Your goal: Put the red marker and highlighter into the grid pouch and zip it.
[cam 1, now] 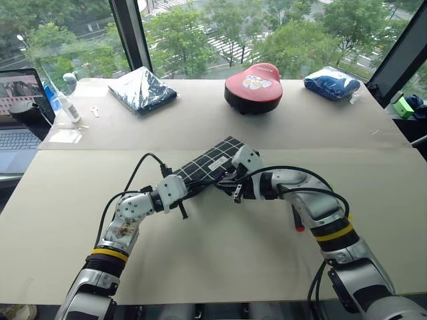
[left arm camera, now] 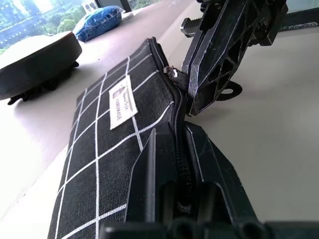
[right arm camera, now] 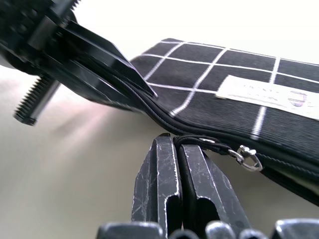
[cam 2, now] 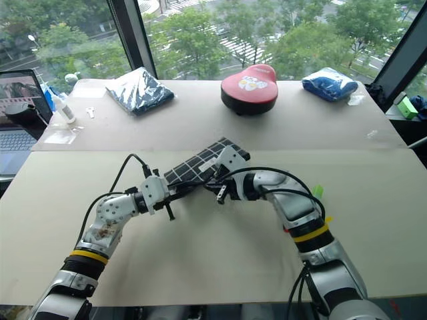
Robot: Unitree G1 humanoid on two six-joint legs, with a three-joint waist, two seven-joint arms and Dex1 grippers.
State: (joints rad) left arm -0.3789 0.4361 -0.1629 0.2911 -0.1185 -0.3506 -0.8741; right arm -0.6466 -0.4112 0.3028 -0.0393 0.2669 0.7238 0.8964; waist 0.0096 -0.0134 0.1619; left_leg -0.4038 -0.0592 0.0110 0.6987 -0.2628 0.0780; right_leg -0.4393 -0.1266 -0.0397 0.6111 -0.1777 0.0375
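**Both fingers clamped on pouch, zip end to zip end**

R fingers [right arm camera: 172, 149] are pressed together, pinching the black pull strap [right arm camera: 199, 140] at the pouch's zip edge; the small silver ring of the slider [right arm camera: 247, 156] sits just beside the tips. L fingers [left arm camera: 182, 149] are closed on the pouch [cam 1: 213, 162] too, gripping its near end right over the zip line, w/ zipper teeth running between the two pads. The two grippers sit close together along the same edge, R one just past the L one.

Pouch is black w/ white grid and a small white label [left arm camera: 122, 101]. It's lifted at the L-finger end and tilts across the middle of the bench [cam 1: 220, 267], far corner pointing away from the robot. Zip looks shut between the L fingers and the slider; past the slider can't tell.

Red marker [cam 1: 297, 220] lies on the bench beside the R forearm, partly hidden by it, red end showing. In the right eye view a bit of light green, likely the highlighter [cam 2: 317, 191], peeks out behind the R arm, also on the bench. Both are outside the pouch.

Far side of bench: red case [cam 1: 253, 87] in the middle, dark wrapped bundle [cam 1: 141, 89] to its left, blue bundle [cam 1: 331, 83] to its right. Laptop [cam 1: 20, 113] at far left edge w/ a bottle [cam 1: 67, 100] next to it.
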